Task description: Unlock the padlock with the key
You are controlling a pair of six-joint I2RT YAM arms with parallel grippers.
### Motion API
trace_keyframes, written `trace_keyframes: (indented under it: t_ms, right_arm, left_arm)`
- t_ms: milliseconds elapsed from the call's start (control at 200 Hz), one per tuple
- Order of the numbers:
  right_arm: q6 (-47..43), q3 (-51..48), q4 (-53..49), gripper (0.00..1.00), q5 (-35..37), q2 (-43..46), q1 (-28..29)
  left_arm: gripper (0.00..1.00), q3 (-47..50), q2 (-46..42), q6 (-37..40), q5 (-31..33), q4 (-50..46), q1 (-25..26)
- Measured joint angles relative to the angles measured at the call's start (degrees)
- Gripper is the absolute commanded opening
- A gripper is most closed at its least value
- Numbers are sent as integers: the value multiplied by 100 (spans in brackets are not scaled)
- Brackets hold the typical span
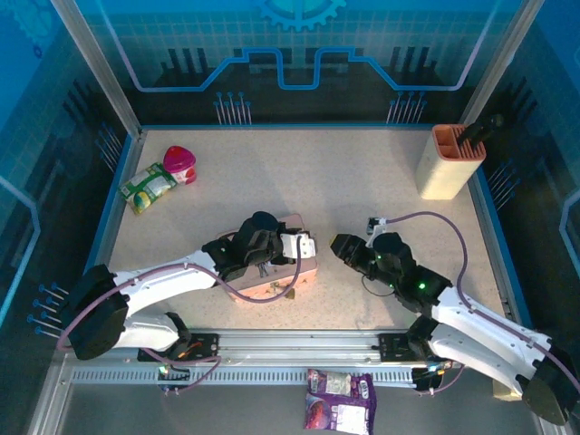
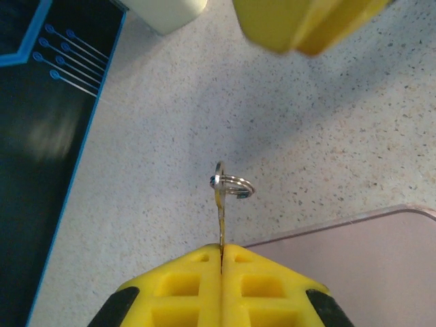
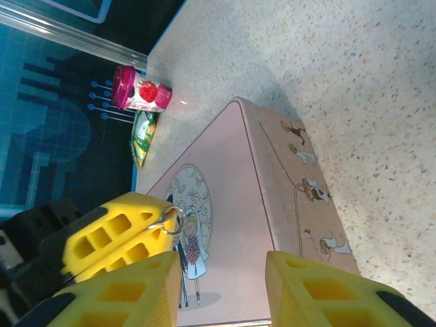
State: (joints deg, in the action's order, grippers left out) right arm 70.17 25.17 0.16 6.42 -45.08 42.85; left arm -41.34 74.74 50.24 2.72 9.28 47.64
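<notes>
Left wrist view: the left gripper [image 2: 221, 251] pinches the key [image 2: 220, 221] tight between its yellow fingers, low in the middle of the frame. The key's little ring [image 2: 233, 185] pokes out in front. The right gripper [image 3: 222, 269] has its fingers apart with nothing in them, near the pink tin [image 3: 272, 177]. In the top view the padlock [image 1: 292, 293] looks to sit at the tin's lower edge. The key is thin, light, hard and slippery, so I think it can twist. Best to hold its flat wide end.
</notes>
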Motion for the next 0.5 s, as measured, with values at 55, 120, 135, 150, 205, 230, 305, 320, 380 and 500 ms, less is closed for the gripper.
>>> trace_keyframes:
  t_ms: [55, 120, 135, 150, 205, 230, 305, 320, 380, 500]
  right_arm:
    - [127, 0, 166, 36, -87, -142, 0]
    - [297, 0, 411, 35, -181, -278, 0]
    - [339, 0, 470, 35, -205, -306, 0]
    - [361, 0, 511, 34, -221, -328, 0]
    - [496, -2, 704, 33, -286, -417, 15]
    - [557, 0, 772, 32, -313, -452, 22]
    - [702, -2, 942, 32, -409, -531, 33]
    - [717, -2, 977, 31, -422, -542, 33]
    - [793, -2, 1099, 30, -474, -577, 33]
    - [925, -2, 1255, 29, -555, -669, 50]
  left_arm:
    - [0, 24, 0, 94, -17, 103, 13]
    - [0, 55, 0, 184, -17, 192, 33]
    - [0, 61, 0, 205, -17, 219, 35]
    - [0, 70, 0, 234, -15, 245, 42]
    - [0, 105, 0, 284, -13, 313, 63]
    - [0, 111, 0, 293, -13, 317, 70]
    - [0, 140, 0, 376, -11, 337, 92]
    - [0, 142, 0, 380, -11, 345, 94]
    - [0, 155, 0, 402, -9, 361, 103]
    - [0, 216, 0, 428, -7, 415, 136]
